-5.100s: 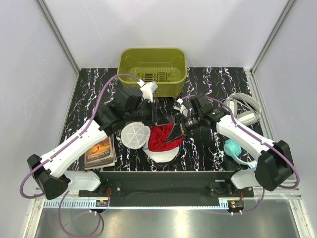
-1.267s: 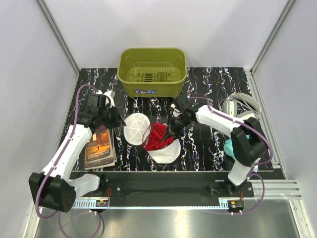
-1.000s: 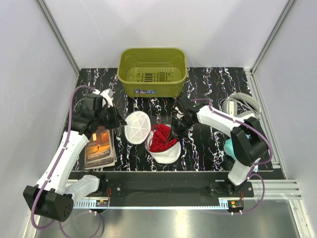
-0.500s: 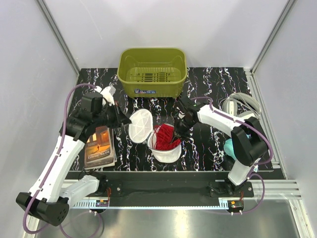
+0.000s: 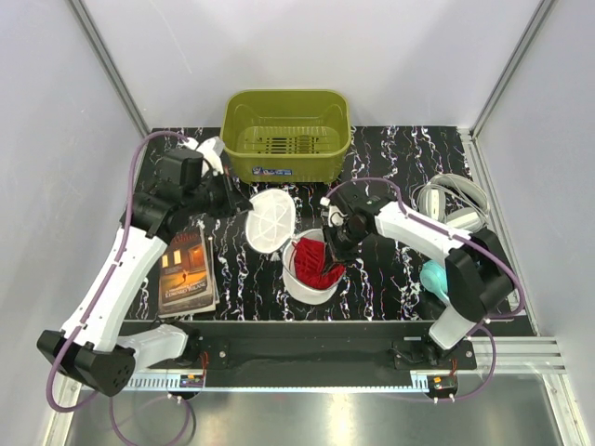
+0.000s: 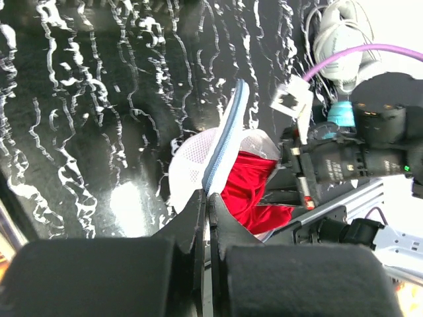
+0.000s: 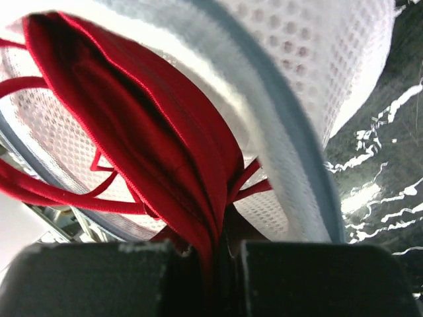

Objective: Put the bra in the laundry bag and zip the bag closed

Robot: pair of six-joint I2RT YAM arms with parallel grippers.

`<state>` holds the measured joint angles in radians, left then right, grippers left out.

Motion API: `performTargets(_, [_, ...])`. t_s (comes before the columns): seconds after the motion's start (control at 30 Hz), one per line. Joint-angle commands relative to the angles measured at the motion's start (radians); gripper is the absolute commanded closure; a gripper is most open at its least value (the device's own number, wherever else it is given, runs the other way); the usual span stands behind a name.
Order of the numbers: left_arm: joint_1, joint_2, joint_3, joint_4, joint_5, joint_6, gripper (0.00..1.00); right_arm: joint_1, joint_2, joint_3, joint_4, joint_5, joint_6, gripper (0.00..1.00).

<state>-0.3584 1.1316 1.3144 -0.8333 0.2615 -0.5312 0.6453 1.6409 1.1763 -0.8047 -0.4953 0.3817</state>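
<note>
Stuffing is the step in hand — right fingers (image 7: 277,264) clenched on the bra (image 5: 316,262), mostly inside the laundry bag (image 5: 299,288), left fingers (image 6: 188,221) pinching its lid rim (image 6: 228,132) open — so the next move calls for release, then zipping shut.

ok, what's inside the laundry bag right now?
The red bra is bunched in the open laundry bag, pinched by the shut right gripper. The left gripper holds the lid edge up. The bag's bottom under the bra is covered.
</note>
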Motion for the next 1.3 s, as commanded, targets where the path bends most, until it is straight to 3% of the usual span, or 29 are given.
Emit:
performTargets(0.0, [-0.059,0.004,0.048,0.065,0.012,0.016,1.0,0.014,0.06,0.023,0.029,-0.005,-0.043,1.0])
performTargets(0.2, [-0.097,-0.055,-0.024,0.068,-0.002,-0.007,1.0,0.013,0.164,0.098,0.059,0.069,-0.003,1.0])
performTargets(0.27, [-0.099,-0.075,-0.07,0.068,-0.014,-0.001,1.0,0.013,0.187,0.137,0.041,0.077,-0.001,0.83])
performTargets(0.37, [-0.099,-0.069,-0.078,0.053,-0.022,0.023,1.0,0.01,0.175,0.146,0.016,0.075,0.022,0.7])
performTargets(0.4, [-0.099,-0.064,-0.072,0.046,-0.021,0.03,1.0,0.013,0.168,0.144,0.012,0.078,0.028,0.59])
performTargets(0.47, [-0.099,-0.062,-0.061,0.028,-0.037,0.033,1.0,0.013,0.136,0.14,-0.013,0.072,0.037,0.52])
performTargets(0.5, [-0.099,-0.064,-0.063,0.025,-0.042,0.031,1.0,0.013,0.123,0.138,-0.027,0.075,0.045,0.43])
performTargets(0.73, [-0.099,-0.062,-0.058,0.017,-0.051,0.036,1.0,0.013,0.013,0.141,-0.137,0.101,0.092,0.22])
performTargets(1.03, [-0.099,-0.066,-0.061,0.008,-0.042,0.039,1.0,0.01,-0.069,0.229,-0.297,0.247,0.054,0.15])
performTargets(1.13, [-0.099,-0.067,-0.066,0.005,-0.039,0.036,1.0,-0.022,-0.082,0.211,-0.298,0.279,0.059,0.22])
performTargets(1.23, [-0.099,-0.072,-0.067,0.003,-0.036,0.033,1.0,-0.068,-0.098,0.162,-0.262,0.279,0.057,0.35])
performTargets(1.27, [-0.099,-0.072,-0.069,0.003,-0.034,0.036,1.0,-0.084,-0.101,0.146,-0.243,0.271,0.056,0.43])
